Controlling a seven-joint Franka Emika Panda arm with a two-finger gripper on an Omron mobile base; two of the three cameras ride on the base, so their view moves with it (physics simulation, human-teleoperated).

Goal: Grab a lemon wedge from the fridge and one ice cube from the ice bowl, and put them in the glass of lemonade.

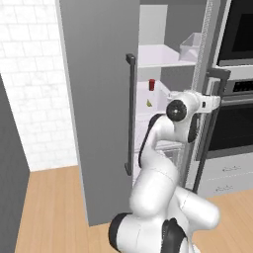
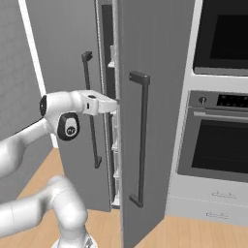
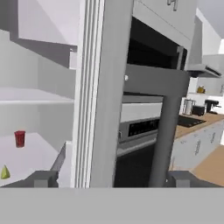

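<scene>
On my screens, item by item. The fridge (image 1: pixel 99 108): tall matte grey cabinet, left door nearly closed, right door swung wide, both with long dark bar handles. Inside I see white shelves and a clear drawer (image 1: pixel 190 47) on the upper level. The lemon wedge (image 1: pixel 148 103): a tiny yellow piece on a white shelf in the fridge, just below and near a small red can (image 1: pixel 151 84) in the left base view; in the hand view the wedge (image 3: pixel 4 172) sits at the lower left, with the can (image 3: pixel 19 138) behind it on the same shelf. The gripper (image 3: pixel 111 178): I read its two dark finger tips as standing wide apart at the bottom of the hand view, one on either side of the right door's edge, and clamped on nothing; the door's edge and its dark handle (image 3: pixel 164 131) rise between them. In the right base view the hand (image 2: pixel 104 105) is level at the gap between the two doors, against the right door's edge. The black oven stack (image 2: pixel 218 131): built in just beside the fridge on its right, with white drawers (image 2: pixel 213 198) below. Floor (image 1: pixel 49 207): pale wood planks. Far counter (image 3: pixel 199 120), in the hand view: wooden top carrying small appliances too blurred for me to name.
</scene>
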